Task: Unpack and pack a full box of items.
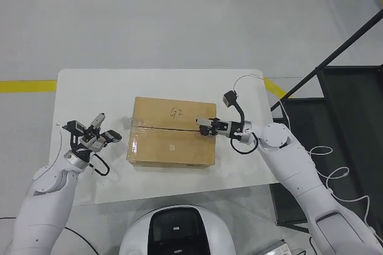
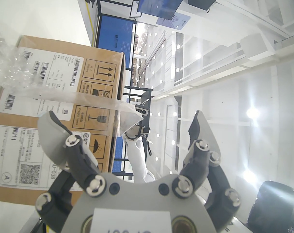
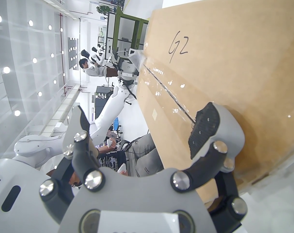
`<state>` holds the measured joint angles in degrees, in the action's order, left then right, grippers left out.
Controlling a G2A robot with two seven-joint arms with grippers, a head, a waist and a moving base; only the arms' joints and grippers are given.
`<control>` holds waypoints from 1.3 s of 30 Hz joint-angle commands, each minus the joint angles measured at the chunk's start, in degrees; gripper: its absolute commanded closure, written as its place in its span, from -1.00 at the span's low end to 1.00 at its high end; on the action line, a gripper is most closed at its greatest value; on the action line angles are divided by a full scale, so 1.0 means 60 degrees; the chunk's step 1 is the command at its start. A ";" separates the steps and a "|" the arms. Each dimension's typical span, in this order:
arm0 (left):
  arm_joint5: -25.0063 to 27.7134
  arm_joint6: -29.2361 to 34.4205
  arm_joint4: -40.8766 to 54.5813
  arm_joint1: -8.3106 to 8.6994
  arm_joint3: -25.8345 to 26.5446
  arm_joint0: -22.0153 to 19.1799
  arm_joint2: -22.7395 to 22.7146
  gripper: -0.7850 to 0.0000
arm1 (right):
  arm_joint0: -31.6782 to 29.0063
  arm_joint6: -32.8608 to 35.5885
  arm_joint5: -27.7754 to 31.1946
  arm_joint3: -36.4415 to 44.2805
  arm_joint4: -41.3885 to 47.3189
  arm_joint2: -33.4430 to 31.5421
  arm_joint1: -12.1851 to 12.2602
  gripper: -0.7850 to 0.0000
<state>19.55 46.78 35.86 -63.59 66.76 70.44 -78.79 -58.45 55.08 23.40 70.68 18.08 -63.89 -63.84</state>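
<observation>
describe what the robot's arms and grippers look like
The left arm and right arm have smooth glossy white shells. The left gripper and right gripper match: a grey metal base plate, black linkages with silver screws, and pale grey fingers faced with black ribbed pads. Black cable loops sit at the wrists.

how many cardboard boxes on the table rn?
1. The cardboard box sits in the middle of the table, flaps shut, between the left gripper and the right gripper, which is at its edge. Anything inside it is hidden.
</observation>
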 commanded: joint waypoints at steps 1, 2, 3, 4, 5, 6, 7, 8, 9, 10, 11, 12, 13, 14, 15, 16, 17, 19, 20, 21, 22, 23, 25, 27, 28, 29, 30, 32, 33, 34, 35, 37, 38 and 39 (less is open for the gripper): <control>0.0072 -0.0042 -0.0110 -0.0045 -0.0295 -0.0263 0.0144 -1.00 | 0.0003 0.0020 0.0040 -0.0010 0.0023 -0.0015 0.0000 -1.00; 0.0098 -0.0067 -0.0207 -0.0062 -0.0451 -0.0400 0.0208 -1.00 | 0.0004 0.0027 0.0053 -0.0017 0.0041 -0.0023 0.0000 -1.00; 0.0104 -0.0051 -0.0257 -0.0086 -0.0592 -0.0538 0.0297 -1.00 | 0.0003 0.0029 0.0065 -0.0022 0.0054 -0.0028 -0.0001 -1.00; 0.0029 0.0023 -0.0191 -0.0117 -0.0740 -0.0670 0.0393 -1.00 | 0.0003 0.0039 0.0076 -0.0031 0.0069 -0.0029 -0.0002 -1.00; -0.0030 0.0140 -0.0126 -0.0145 -0.0870 -0.0802 0.0478 -1.00 | 0.0009 0.0047 0.0083 -0.0046 0.0073 -0.0031 -0.0003 -1.00; -0.0117 0.0343 0.0030 -0.0173 -0.0991 -0.0907 0.0557 -1.00 | 0.0011 0.0057 0.0090 -0.0061 0.0093 -0.0031 -0.0005 -1.00; -0.0237 0.0585 0.0210 -0.0195 -0.1124 -0.1003 0.0611 -1.00 | 0.0014 0.0070 0.0092 -0.0078 0.0112 -0.0032 -0.0007 -1.00; -0.0295 0.0713 0.0249 -0.0201 -0.1218 -0.1069 0.0633 -1.00 | 0.0016 0.0079 0.0099 -0.0086 0.0123 -0.0032 -0.0008 -1.00; -0.0381 0.0969 0.0217 -0.0206 -0.1371 -0.1179 0.0690 -1.00 | 0.0021 0.0089 0.0120 -0.0105 0.0150 -0.0041 -0.0010 -1.00; -0.0445 0.1081 0.0247 -0.0210 -0.1448 -0.1219 0.0707 -1.00 | 0.0023 0.0094 0.0127 -0.0112 0.0155 -0.0046 -0.0009 -1.00; -0.0536 0.1189 0.0253 -0.0212 -0.1564 -0.1275 0.0723 -1.00 | 0.0027 0.0115 0.0148 -0.0111 0.0171 -0.0054 -0.0009 -1.00; -0.0608 0.1258 0.0135 -0.0211 -0.1695 -0.1344 0.0760 -1.00 | 0.0032 0.0137 0.0159 -0.0122 0.0180 -0.0066 -0.0007 -1.00; -0.0650 0.1286 0.0084 -0.0213 -0.1750 -0.1378 0.0784 -1.00 | 0.0037 0.0145 0.0158 -0.0129 0.0184 -0.0073 -0.0006 -1.00; -0.0655 0.1267 0.0003 -0.0217 -0.1826 -0.1433 0.0809 -1.00 | 0.0045 0.0157 0.0157 -0.0139 0.0188 -0.0079 -0.0006 -1.00; -0.0644 0.1222 -0.0026 -0.0230 -0.1902 -0.1479 0.0838 -1.00 | 0.0053 0.0152 0.0162 -0.0152 0.0196 -0.0087 -0.0006 -1.00; -0.0673 0.1208 0.0028 -0.0251 -0.1975 -0.1527 0.0874 -1.00 | 0.0061 0.0156 0.0167 -0.0165 0.0198 -0.0087 -0.0008 -1.00; -0.0726 0.1238 0.0138 -0.0276 -0.2054 -0.1587 0.0910 -1.00 | 0.0071 0.0161 0.0170 -0.0180 0.0200 -0.0088 -0.0009 -1.00; -0.0834 0.1287 0.0231 -0.0319 -0.2282 -0.1768 0.0990 -1.00 | 0.0089 0.0170 0.0181 -0.0211 0.0205 -0.0081 -0.0014 -1.00; -0.0932 0.1363 0.0301 -0.0344 -0.2398 -0.1877 0.1041 -1.00 | 0.0094 0.0170 0.0173 -0.0228 0.0216 -0.0075 -0.0017 -1.00; -0.1038 0.1475 0.0388 -0.0367 -0.2519 -0.1991 0.1083 -1.00 | 0.0099 0.0177 0.0175 -0.0239 0.0216 -0.0065 -0.0020 -1.00; -0.1121 0.1567 0.0466 -0.0386 -0.2662 -0.2098 0.1109 -1.00 | 0.0105 0.0185 0.0179 -0.0256 0.0213 -0.0057 -0.0023 -1.00; -0.1140 0.1600 0.0479 -0.0399 -0.2800 -0.2207 0.1124 -1.00 | 0.0114 0.0183 0.0173 -0.0285 0.0216 -0.0052 -0.0026 -1.00; -0.1196 0.1659 0.0627 -0.0433 -0.3043 -0.2357 0.1137 -1.00 | 0.0132 0.0169 0.0184 -0.0316 0.0209 -0.0047 -0.0032 -1.00; -0.1200 0.1563 0.0707 -0.0461 -0.3243 -0.2471 0.1134 -1.00 | 0.0139 0.0159 0.0190 -0.0355 0.0214 -0.0064 -0.0031 -1.00; -0.1185 0.1530 0.0801 -0.0484 -0.3312 -0.2503 0.1137 -1.00 | 0.0142 0.0157 0.0198 -0.0367 0.0210 -0.0072 -0.0030 -1.00; -0.1187 0.1507 0.0905 -0.0509 -0.3377 -0.2532 0.1147 -1.00 | 0.0139 0.0151 0.0197 -0.0379 0.0219 -0.0077 -0.0031 -1.00; -0.1141 0.1470 0.1040 -0.0545 -0.3440 -0.2574 0.1163 -1.00 | 0.0140 0.0155 0.0195 -0.0382 0.0223 -0.0079 -0.0032 -1.00; -0.1079 0.1474 0.1271 -0.0600 -0.3490 -0.2610 0.1187 -1.00 | 0.0142 0.0157 0.0196 -0.0386 0.0223 -0.0080 -0.0034 -1.00; -0.0970 0.1471 0.1433 -0.0634 -0.3511 -0.2636 0.1180 -1.00 | 0.0145 0.0151 0.0191 -0.0390 0.0204 -0.0080 -0.0034 -1.00; -0.0882 0.1459 0.1552 -0.0654 -0.3516 -0.2641 0.1158 -1.00 | 0.0145 0.0146 0.0188 -0.0389 0.0197 -0.0079 -0.0035 -1.00; -0.0835 0.1461 0.1614 -0.0663 -0.3507 -0.2640 0.1140 -1.00 | 0.0144 0.0143 0.0188 -0.0389 0.0195 -0.0078 -0.0036 -1.00; -0.0733 0.1495 0.1759 -0.0665 -0.3448 -0.2622 0.1046 -1.00 | 0.0139 0.0150 0.0189 -0.0388 0.0186 -0.0072 -0.0038 -1.00; -0.0727 0.1522 0.1787 -0.0657 -0.3402 -0.2602 0.0998 -1.00 | 0.0138 0.0149 0.0169 -0.0397 0.0180 -0.0073 -0.0038 -1.00; -0.0747 0.1548 0.1780 -0.0642 -0.3334 -0.2587 0.0945 -1.00 | 0.0138 0.0147 0.0164 -0.0397 0.0172 -0.0075 -0.0038 -1.00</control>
<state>15.18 55.92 46.59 -67.53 46.39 54.82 -72.83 -57.62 55.96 24.43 68.31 19.16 -64.33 -64.07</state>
